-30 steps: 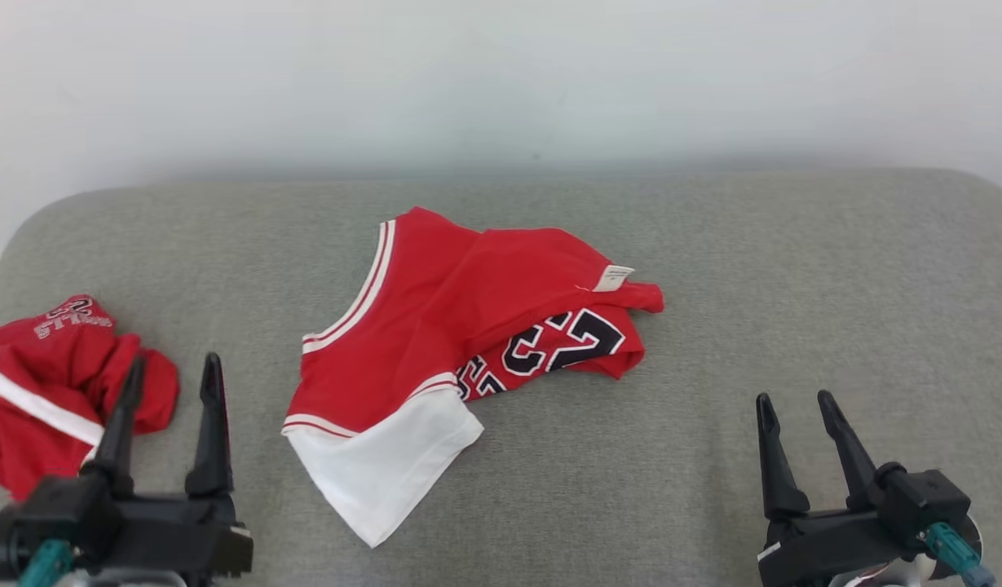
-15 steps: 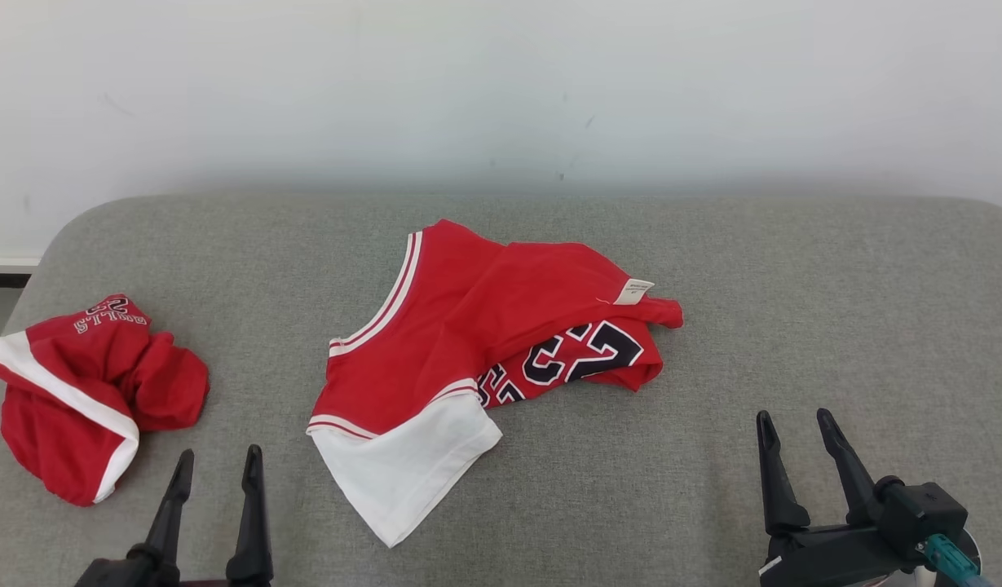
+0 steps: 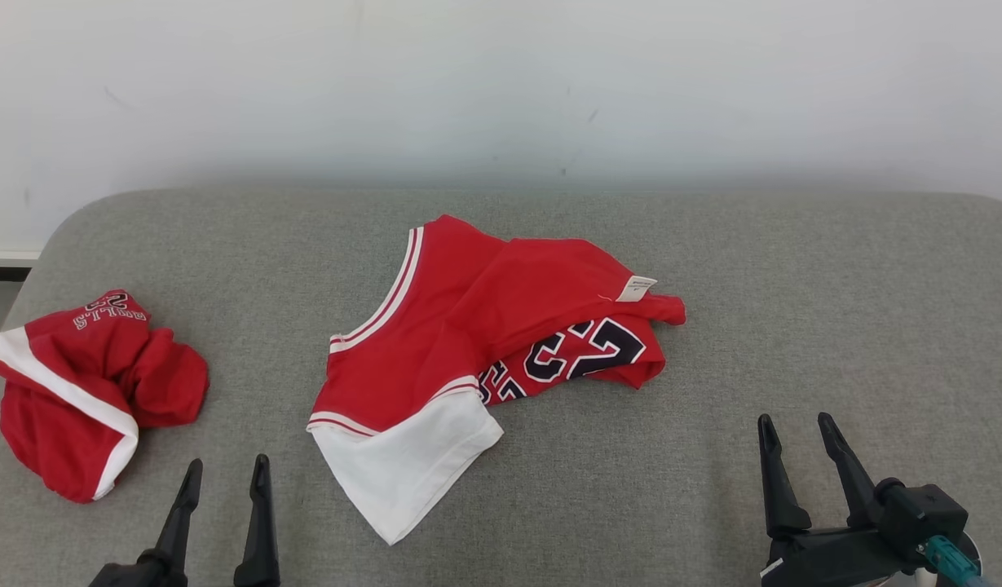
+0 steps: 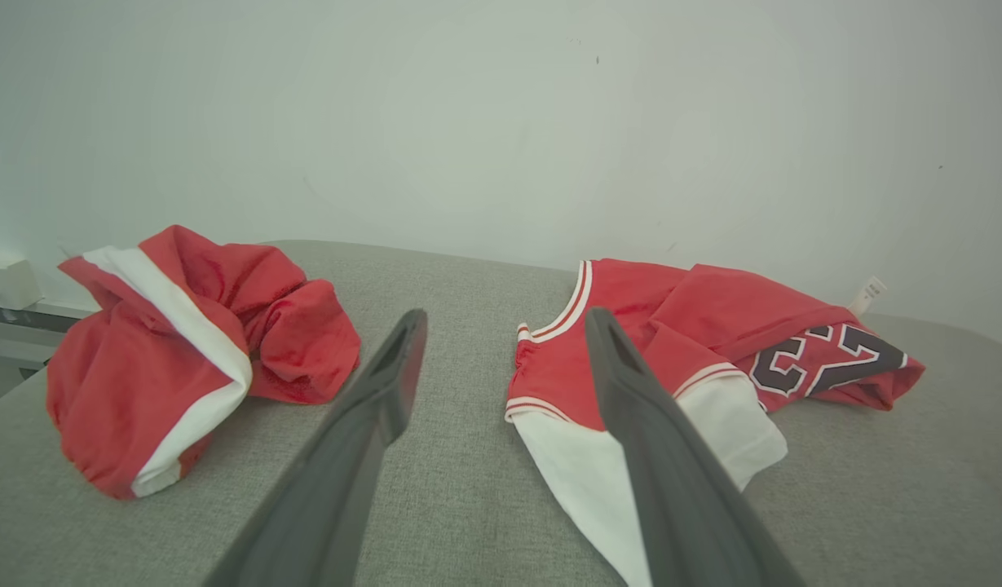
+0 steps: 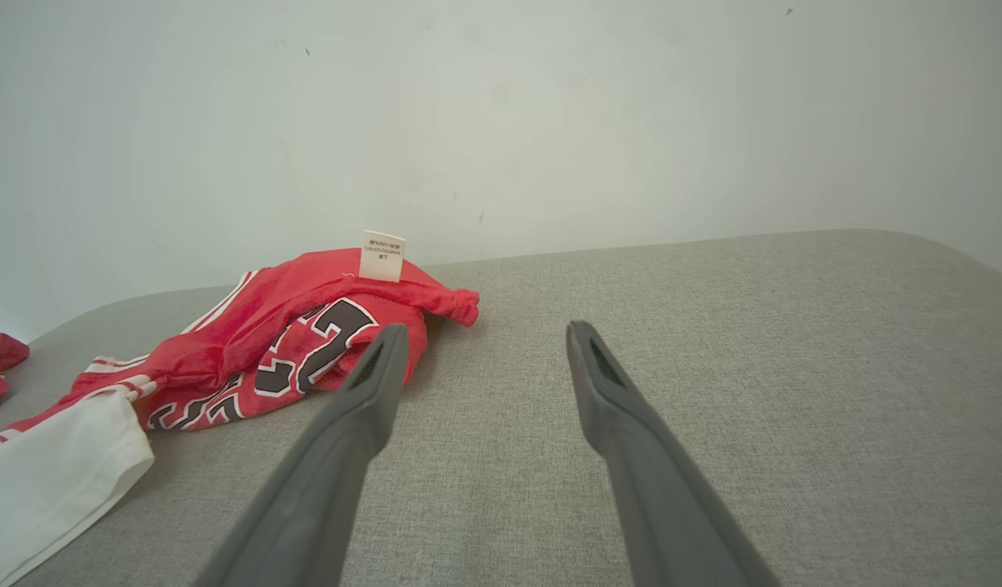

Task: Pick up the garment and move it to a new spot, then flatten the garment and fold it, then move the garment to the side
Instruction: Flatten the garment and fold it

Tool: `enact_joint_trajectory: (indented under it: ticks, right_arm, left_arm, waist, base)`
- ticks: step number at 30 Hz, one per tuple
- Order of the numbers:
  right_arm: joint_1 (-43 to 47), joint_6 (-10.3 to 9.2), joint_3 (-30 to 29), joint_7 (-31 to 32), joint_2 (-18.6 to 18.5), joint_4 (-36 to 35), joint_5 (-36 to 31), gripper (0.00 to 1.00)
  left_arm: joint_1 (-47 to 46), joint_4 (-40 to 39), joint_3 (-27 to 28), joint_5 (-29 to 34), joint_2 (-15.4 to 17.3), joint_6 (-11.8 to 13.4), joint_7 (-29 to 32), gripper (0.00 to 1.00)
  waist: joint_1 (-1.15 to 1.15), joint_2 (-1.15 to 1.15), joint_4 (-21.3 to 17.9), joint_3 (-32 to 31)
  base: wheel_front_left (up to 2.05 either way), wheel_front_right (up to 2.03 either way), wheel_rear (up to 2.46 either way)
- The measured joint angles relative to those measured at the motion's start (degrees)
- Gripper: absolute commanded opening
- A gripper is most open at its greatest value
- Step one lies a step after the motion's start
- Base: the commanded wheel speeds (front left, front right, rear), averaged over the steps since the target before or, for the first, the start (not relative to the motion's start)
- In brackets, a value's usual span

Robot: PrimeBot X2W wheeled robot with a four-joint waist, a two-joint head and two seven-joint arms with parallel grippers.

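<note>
Crumpled red shorts [image 3: 77,391] lie at the left of the grey tabletop [image 3: 794,285]. At lower left the left hand [image 3: 228,461] is spread and empty. A second ago it overlapped the shorts; now it is clear of them, base cut off. The garment [image 3: 468,326] lies at centre, its number half folded under. At lower right the right hand [image 3: 794,417] is spread and empty.
</note>
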Motion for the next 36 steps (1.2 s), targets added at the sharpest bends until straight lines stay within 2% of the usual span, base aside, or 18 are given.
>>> enact_joint_trajectory:
  ticks: [16,25,36]
  right_arm:
    - [-0.1,0.0,-0.18,0.0,0.02,0.38,0.2,1.0]
    - [-5.0,0.0,1.55,0.01,-2.32,2.91,0.29,1.0]
    - [-17.46,0.0,3.89,0.03,-5.89,13.41,1.31,1.0]
  left_arm:
    - [-0.09,2.41,-1.45,1.21,-0.71,-0.32,0.0,1.0]
    - [-2.19,8.32,-9.77,-1.96,0.47,-0.35,0.0,1.0]
    - [-8.95,19.64,-20.54,-5.6,2.25,-0.43,0.0,1.0]
  waist:
    - [0.0,0.0,0.2,0.42]
    - [0.0,0.0,0.82,1.58]
    - [0.0,0.0,2.26,5.26]
  base:
    - [0.0,0.0,0.0]
    - [0.0,0.0,0.0]
    - [0.0,0.0,0.0]
